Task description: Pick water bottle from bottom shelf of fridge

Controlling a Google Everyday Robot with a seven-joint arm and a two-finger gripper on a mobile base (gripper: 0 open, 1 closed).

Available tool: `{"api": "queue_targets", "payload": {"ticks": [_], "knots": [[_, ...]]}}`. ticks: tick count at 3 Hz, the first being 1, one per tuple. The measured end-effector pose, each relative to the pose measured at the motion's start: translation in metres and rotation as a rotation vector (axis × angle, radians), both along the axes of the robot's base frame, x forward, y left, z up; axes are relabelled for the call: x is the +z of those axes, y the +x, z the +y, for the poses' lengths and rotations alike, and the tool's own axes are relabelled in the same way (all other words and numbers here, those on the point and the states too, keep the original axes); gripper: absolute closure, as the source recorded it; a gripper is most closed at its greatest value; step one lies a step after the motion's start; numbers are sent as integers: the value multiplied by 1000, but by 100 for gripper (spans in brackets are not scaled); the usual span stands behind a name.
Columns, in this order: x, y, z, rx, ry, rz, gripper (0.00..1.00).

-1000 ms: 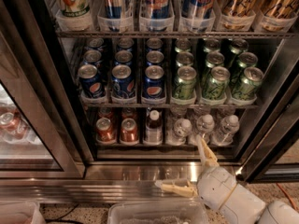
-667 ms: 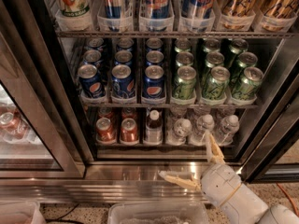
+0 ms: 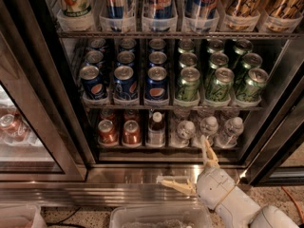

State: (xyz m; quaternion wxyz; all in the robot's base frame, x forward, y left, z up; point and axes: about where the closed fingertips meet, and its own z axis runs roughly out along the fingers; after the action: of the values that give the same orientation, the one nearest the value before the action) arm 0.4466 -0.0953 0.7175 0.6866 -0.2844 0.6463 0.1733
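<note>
The fridge (image 3: 42,103) stands open in the camera view, its steel base strip across the bottom. On the bottom shelf (image 3: 166,148) stand three clear water bottles with white caps: left (image 3: 184,132), middle (image 3: 208,128) and right (image 3: 231,129). A white-capped bottle of brown liquid (image 3: 156,128) and two red cans (image 3: 119,132) stand left of them. My gripper (image 3: 183,161) is open in front of the shelf's lip, just below the left and middle water bottles. One cream finger (image 3: 208,151) points up toward the middle bottle; the other (image 3: 175,185) points left over the steel strip. It holds nothing.
The rack above holds blue cans (image 3: 126,82) on the left and green cans (image 3: 216,82) on the right. A top rack holds tall cans (image 3: 159,4). A neighbouring glass door with red cans (image 3: 12,127) is on the left. A clear plastic bin (image 3: 161,217) sits at the bottom.
The gripper has moved slightly left. Its fingers stay spread. The drinks have not moved.
</note>
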Motion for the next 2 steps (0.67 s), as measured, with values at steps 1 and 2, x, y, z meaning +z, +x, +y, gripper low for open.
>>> {"api": "queue_targets", "payload": {"ticks": [1,2], "knots": [[0,0,0,0,0,0,0],[-7,7,-5,-41,56,9,0]]}}
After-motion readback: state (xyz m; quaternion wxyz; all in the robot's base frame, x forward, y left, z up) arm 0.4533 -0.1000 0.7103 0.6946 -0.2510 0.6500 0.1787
